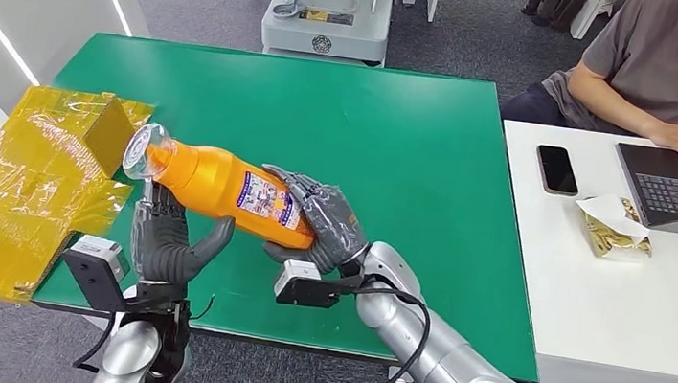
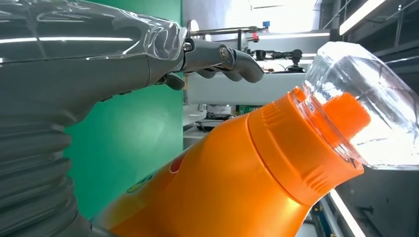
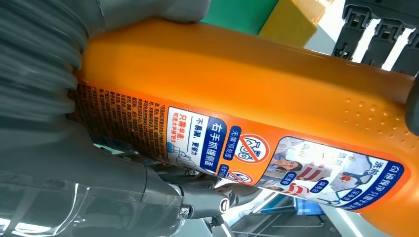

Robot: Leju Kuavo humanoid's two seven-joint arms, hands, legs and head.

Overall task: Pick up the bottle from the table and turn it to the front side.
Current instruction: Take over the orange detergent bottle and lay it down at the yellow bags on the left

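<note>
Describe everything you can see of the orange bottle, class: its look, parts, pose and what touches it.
The orange bottle looks like glossy plastic, with a ribbed orange collar, an orange spout under a clear cap and a printed label of blue, white and red panels. It is off the green table, tilted, cap end raised well above the base toward the yellow sheet. The right hand grips its base end; the left hand is just beneath its neck end, and contact there is unclear.
</note>
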